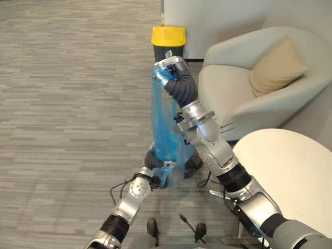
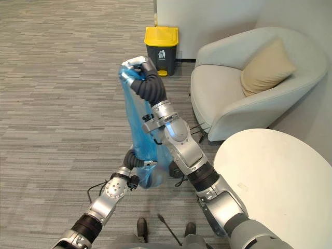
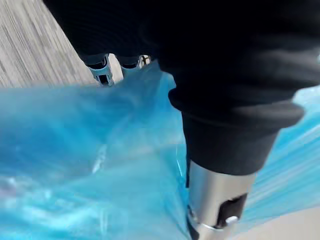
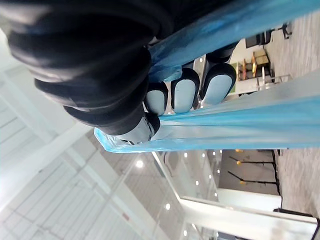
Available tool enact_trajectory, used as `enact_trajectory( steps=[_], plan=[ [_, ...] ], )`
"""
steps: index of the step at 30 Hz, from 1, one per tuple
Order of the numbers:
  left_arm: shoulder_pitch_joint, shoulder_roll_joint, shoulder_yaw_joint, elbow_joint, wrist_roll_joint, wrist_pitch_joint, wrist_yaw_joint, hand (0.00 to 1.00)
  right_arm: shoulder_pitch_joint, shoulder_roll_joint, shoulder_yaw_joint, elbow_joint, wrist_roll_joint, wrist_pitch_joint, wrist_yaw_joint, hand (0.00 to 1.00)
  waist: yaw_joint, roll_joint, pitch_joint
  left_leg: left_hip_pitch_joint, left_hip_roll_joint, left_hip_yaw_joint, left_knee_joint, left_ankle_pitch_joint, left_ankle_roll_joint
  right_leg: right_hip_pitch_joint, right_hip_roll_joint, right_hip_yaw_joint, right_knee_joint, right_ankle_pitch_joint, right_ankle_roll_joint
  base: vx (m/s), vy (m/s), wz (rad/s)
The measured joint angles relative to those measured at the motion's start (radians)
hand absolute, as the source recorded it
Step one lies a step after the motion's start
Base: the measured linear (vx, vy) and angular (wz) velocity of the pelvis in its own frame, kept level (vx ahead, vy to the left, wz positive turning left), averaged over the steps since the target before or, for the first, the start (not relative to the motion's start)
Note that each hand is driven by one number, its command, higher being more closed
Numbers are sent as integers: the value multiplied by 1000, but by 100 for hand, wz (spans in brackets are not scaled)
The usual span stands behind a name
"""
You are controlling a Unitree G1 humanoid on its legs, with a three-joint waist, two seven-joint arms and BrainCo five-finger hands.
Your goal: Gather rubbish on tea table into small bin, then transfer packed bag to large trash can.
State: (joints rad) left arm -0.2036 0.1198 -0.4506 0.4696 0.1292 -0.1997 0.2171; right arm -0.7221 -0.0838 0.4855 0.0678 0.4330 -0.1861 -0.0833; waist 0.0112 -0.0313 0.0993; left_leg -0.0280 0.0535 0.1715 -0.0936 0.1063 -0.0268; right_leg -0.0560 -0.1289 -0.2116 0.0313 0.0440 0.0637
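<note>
A long blue plastic bag hangs stretched above the floor between my two hands. My right hand is raised in front of me and is shut on the bag's top; in the right wrist view its fingers curl round the bunched blue film. My left hand sits low against the bag's bulging bottom end, and the blue film covers most of that hand. The large dark trash can with a yellow lid stands by the wall, beyond the raised hand, with its lid down.
A pale armchair with a tan cushion stands to the right of the can. The round white tea table is at the lower right. Grey carpet stretches to the left and ahead.
</note>
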Motion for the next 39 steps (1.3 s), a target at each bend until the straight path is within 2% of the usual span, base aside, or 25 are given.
enact_trajectory(
  steps=[2, 3, 7, 10, 18, 19, 22, 27, 30, 32, 35, 39],
  plan=[
    [-1, -2, -32, 20, 0, 0, 0, 0, -16, -1, 31, 27, 11, 2, 0, 100, 2, -1, -1, 6, 7, 8, 0, 3, -5, 0, 12, 12, 0, 4, -5, -52, -11, -13],
    [-6, -2, -36, 32, -1, -1, 2, 100, -30, -1, 47, 37, 18, 9, 0, 100, 2, 0, -1, 7, 13, 10, 0, 5, -8, -1, 16, 15, -1, 6, -6, -36, -22, -11],
    [-64, -3, -56, 98, -1, 11, 7, 100, -60, 6, 153, 38, 56, 11, 3, 100, 2, 0, -4, 6, 31, 19, -1, 12, -18, 1, 37, 24, -23, 23, -18, -37, -33, -10],
    [-98, -5, -58, 108, -1, 22, 30, 100, -60, 40, 219, 38, 92, 11, 39, 100, 2, -1, -4, 5, 41, 19, -1, 18, -26, 3, 43, 24, -34, 29, -23, -19, -26, -5],
    [-122, -33, -57, 55, -20, 21, 73, 100, -15, 61, 287, 32, 107, 4, 81, 100, 1, 0, -5, 6, 53, 10, -1, 22, -33, 14, 57, 18, -43, 33, -29, 1, 0, 2],
    [-122, -39, -57, 48, -22, 21, 75, 100, 13, 61, 289, 32, 106, 3, 87, 0, 1, 0, -6, 8, 52, 5, -1, 22, -33, 20, 57, 14, -47, 33, -29, 10, 2, 9],
    [-122, -40, -53, 37, -31, 21, 77, 100, 82, 64, 292, 28, 95, 2, 88, 0, 0, 0, -12, 7, 51, -4, -1, 22, -33, 27, 57, 5, -53, 33, -29, 8, 2, 10],
    [-88, -38, 23, -1, -50, 21, 92, 100, 203, 13, 285, -5, -19, 2, 110, 0, -1, 1, -19, 7, 52, -12, -1, 22, -33, 32, 57, -3, -55, 32, -29, 4, 1, 5],
    [2, -25, 121, -74, -63, 14, 102, 100, 294, -62, 239, -75, -150, -4, 110, 0, -2, 1, -20, 8, 51, -11, -1, 22, -33, 32, 57, -2, -54, 32, -28, 0, 0, 0],
    [84, 5, 192, -108, -92, -2, 115, 100, 353, -134, 175, -94, -283, -17, 107, 0, -2, 0, -20, 13, 52, -6, -1, 22, -34, 33, 58, 3, -54, 32, -29, -5, 8, -6],
    [166, 28, 281, -128, -123, -7, 116, 100, 439, -219, 107, -94, -393, -40, 107, 0, -1, 0, -22, 17, 52, 0, -1, 18, -39, 34, 58, 10, -54, 32, -28, -6, 9, -6],
    [251, 56, 383, -153, -169, -15, 112, 100, 586, -320, 1, -95, -499, -50, 107, 0, 1, 1, -22, 18, 53, 4, -4, 17, -39, 35, 57, 16, -59, 27, -21, -7, 5, -3]
  ],
)
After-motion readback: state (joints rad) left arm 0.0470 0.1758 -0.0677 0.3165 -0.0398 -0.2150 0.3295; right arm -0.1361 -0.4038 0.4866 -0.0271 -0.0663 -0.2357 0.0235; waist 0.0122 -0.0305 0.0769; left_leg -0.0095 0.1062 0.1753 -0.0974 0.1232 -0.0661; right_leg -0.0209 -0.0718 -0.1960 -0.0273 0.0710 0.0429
